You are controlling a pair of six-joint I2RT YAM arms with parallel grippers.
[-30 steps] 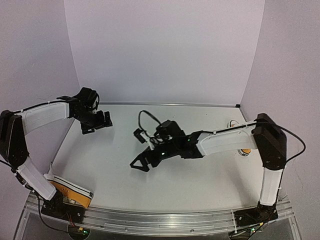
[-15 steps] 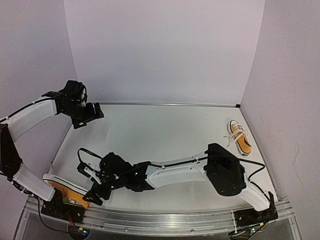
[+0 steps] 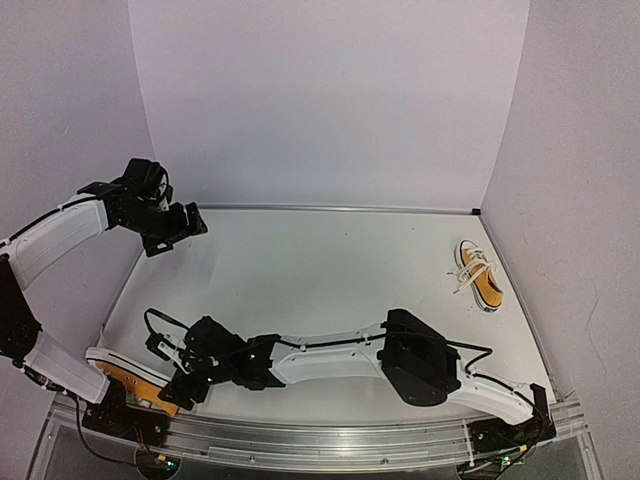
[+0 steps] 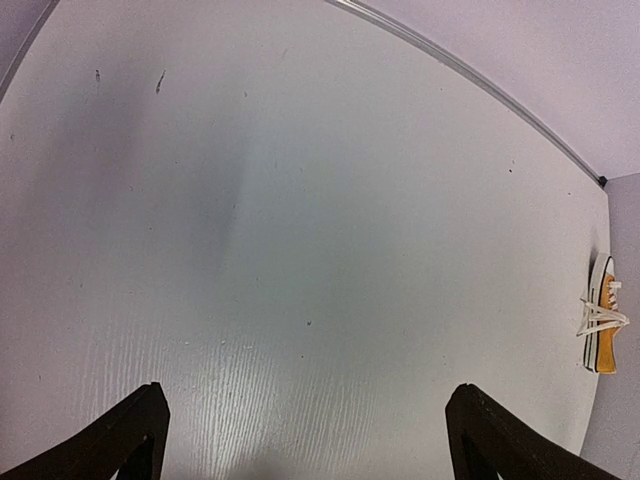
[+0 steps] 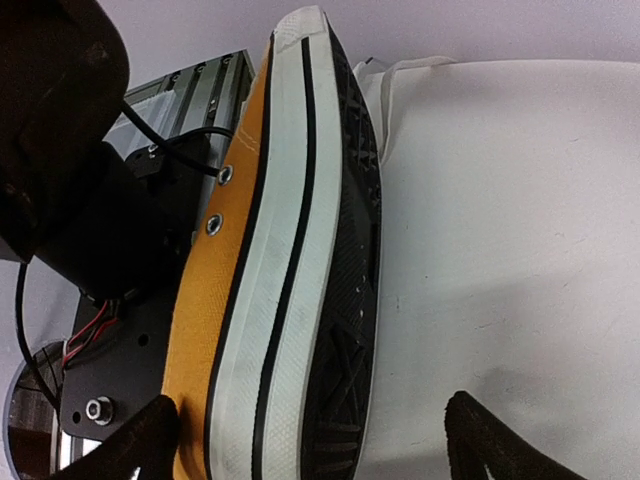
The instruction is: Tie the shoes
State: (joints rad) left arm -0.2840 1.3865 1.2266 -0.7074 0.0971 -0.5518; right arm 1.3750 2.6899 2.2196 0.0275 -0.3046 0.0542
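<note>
Presently the right gripper (image 5: 312, 445) is extended along the near edge of the table (image 3: 330, 270) to its near-left corner. The near shoe (image 5: 265, 300) lies there tipped on its side against the left arm's base (image 5: 110, 240), with the black tread facing the middle of the table and the orange upper turned towards the base. The gripper's fingers are spread wide with nothing clamped; in the right wrist view they straddle one end of the sole, and contact cannot be confirmed. The step in hand is judged to be retrieval of this shoe into the working area. To do it well, lower one finger on the tread side and the other on the upper side, close across the rubber sole rather than the thin canvas, and draw the shoe clear of the cabling (image 5: 160, 148) before turning it upright. This shoe's laces are mostly hidden from view, so check for them once it stands. The left gripper (image 3: 172, 228) hangs raised over the far-left corner, fingers parted and empty. The far shoe (image 3: 479, 275) lies near the right wall, well apart from both grippers, with loose laces (image 3: 462, 272) spread beside it. The table is a matt white board, faintly scuffed; pale lilac walls (image 3: 320, 100) enclose it on three sides, and an aluminium rail (image 3: 330, 438) runs along the near edge
</note>
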